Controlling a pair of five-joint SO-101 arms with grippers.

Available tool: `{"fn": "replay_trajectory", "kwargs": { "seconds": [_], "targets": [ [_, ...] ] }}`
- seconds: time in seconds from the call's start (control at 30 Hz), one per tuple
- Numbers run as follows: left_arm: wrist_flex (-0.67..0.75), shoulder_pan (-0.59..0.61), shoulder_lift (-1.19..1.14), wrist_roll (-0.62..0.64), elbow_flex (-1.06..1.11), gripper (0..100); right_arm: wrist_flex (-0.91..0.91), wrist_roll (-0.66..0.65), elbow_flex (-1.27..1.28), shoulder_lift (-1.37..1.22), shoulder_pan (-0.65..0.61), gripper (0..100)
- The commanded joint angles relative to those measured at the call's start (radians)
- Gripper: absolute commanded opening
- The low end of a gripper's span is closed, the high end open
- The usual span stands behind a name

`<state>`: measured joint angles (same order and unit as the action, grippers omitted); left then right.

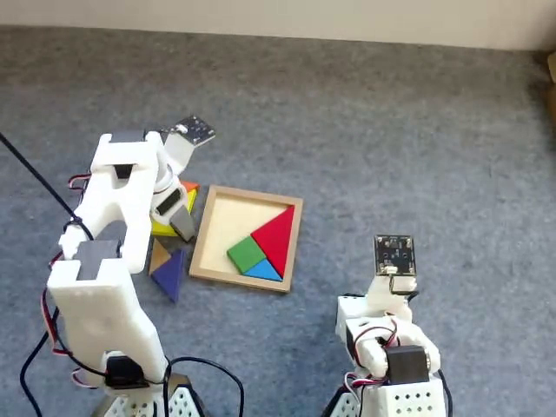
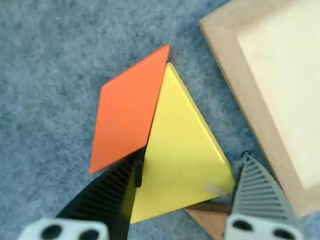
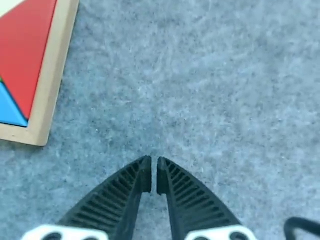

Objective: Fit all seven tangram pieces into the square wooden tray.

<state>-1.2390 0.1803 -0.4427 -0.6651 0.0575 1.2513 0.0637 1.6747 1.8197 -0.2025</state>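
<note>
While the left pincer (image 2: pixel 187 187) stands wide open with one finger on each side of the yellow triangle (image 2: pixel 180 150), that piece lies on the grey surface (image 1: pixel 391 104) just beside the wooden tray (image 1: pixel 230 221), touching the orange piece (image 2: pixel 130 112). Inside the tray sit the red triangle (image 1: pixel 276 234), green square (image 1: pixel 246 254) and blue triangle (image 1: pixel 263 270). The right pincer (image 3: pixel 154 175) is almost closed on nothing, near the tray.
</note>
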Motion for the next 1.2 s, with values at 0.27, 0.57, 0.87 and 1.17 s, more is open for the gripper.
{"fn": "replay_trajectory", "kwargs": {
  "seconds": [0.27,0.57,0.87,1.17],
  "targets": [
    [-0.17,-0.012,0.102,-0.005,-0.059,15,0.007,0.006,0.137,0.035,0.013,3.4],
    [-0.247,0.074,0.325,0.021,-0.056,16,0.007,0.006,0.137,0.035,0.013,3.4],
    [-0.31,0.254,0.389,0.02,-0.071,16,0.007,0.006,0.137,0.031,0.012,3.4],
    [-0.371,0.572,0.584,0.026,-0.081,16,0.007,0.006,0.137,0.03,0.01,3.4]
  ]
}}
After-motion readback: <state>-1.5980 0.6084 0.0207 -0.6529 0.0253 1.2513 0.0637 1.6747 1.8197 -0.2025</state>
